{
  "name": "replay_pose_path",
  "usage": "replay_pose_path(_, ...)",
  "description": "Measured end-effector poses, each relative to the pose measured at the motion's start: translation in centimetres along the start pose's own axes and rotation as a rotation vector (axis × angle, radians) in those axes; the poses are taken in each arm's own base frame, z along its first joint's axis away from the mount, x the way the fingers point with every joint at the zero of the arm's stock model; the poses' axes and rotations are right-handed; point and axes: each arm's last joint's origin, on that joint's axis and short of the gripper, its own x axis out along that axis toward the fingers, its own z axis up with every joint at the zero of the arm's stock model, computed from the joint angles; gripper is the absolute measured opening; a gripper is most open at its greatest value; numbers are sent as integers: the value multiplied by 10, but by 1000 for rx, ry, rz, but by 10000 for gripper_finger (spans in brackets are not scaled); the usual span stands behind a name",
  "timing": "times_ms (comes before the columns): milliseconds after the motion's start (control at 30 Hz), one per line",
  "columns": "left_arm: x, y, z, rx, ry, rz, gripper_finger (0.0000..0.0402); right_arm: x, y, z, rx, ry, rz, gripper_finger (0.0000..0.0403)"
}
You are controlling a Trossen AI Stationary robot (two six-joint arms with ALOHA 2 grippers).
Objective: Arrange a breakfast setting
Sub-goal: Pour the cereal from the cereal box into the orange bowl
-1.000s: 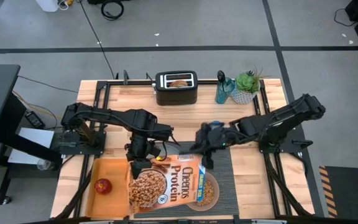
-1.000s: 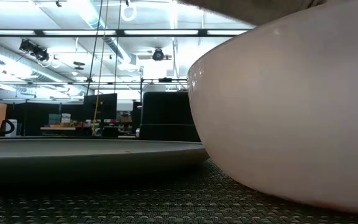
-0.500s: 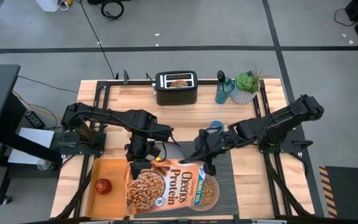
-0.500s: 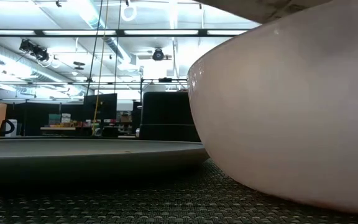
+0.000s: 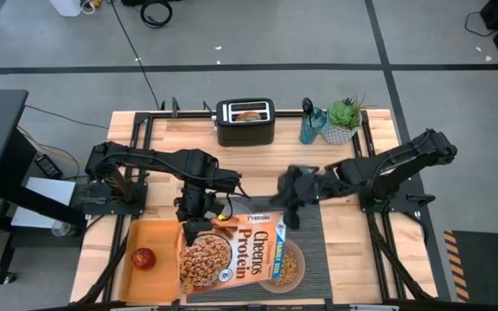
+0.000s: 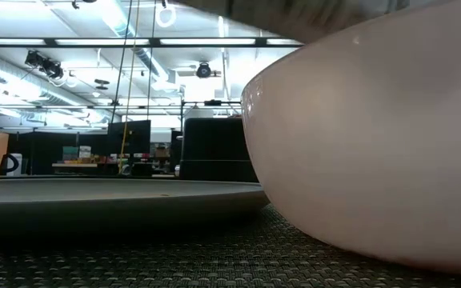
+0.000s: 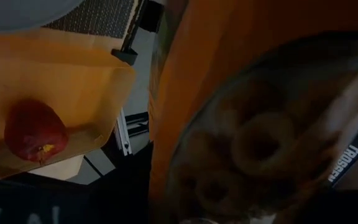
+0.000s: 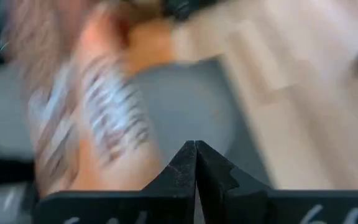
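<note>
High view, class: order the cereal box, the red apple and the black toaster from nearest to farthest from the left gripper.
1. Cereal box: right at the left gripper, held at its near end over the mat.
2. Red apple: on the orange tray, on the gripper's left side.
3. Black toaster: at the table's far edge.

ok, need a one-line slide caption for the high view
Left gripper holds a Cheerios box over the bowl on the placemat; right gripper hovers nearby.
</note>
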Motion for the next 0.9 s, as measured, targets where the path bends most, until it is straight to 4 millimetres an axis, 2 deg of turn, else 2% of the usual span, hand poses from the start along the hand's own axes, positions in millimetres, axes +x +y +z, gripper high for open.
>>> replay_pose_path(100, 0, 0, 0, 9, -1, 2, 175, 5, 13, 8, -28, -56, 172, 9)
replay_pose_path(167, -1, 1, 0, 8, -8, 9, 175, 9, 17, 4, -58, -19, 229, 9)
replay_pose_path(233, -1, 3, 1, 5, -27, 47, 175, 5, 12, 0, -43, 11, 142, 10)
replay_pose_path(333, -2, 5, 3, -66, -36, 55, 175, -7, 3, 5, -4, -62, 18, 11)
replay_pose_path(467, 1, 6, 3, -2, -47, 109, 175, -12, 7, 11, -58, -116, 71, 12)
replay_pose_path(600, -1, 9, 9, -44, -39, 71, 175, -13, 4, 13, -53, -124, 58, 11)
replay_pose_path(900, -3, 4, 6, -37, -19, 17, 175, -13, 5, 13, -34, -126, 68, 12)
